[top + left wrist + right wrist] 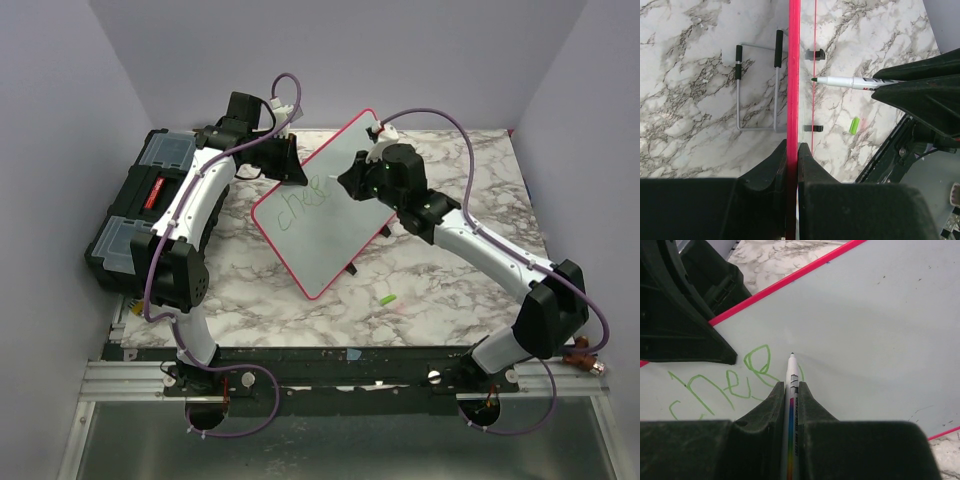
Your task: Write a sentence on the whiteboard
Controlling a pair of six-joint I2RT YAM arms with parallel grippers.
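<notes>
The whiteboard [335,225] is propped at a tilt over the marble table, and its red rim [793,75] runs straight up the left wrist view. My left gripper [792,147] is shut on that rim at the board's upper left edge [295,172]. My right gripper [791,385] is shut on a white marker [792,371] over the board's face [865,315]. The marker's tip hovers just off the board by the last green letter. The sentence [725,382] reads about "chee" in green [303,205]. From the left wrist the marker [845,81] points at the board.
A black toolbox [140,205] stands at the left. A green marker cap [386,298] lies on the table in front of the board and also shows as the cap [854,125]. A wire stand [757,90] lies behind the board. Purple walls close in the table.
</notes>
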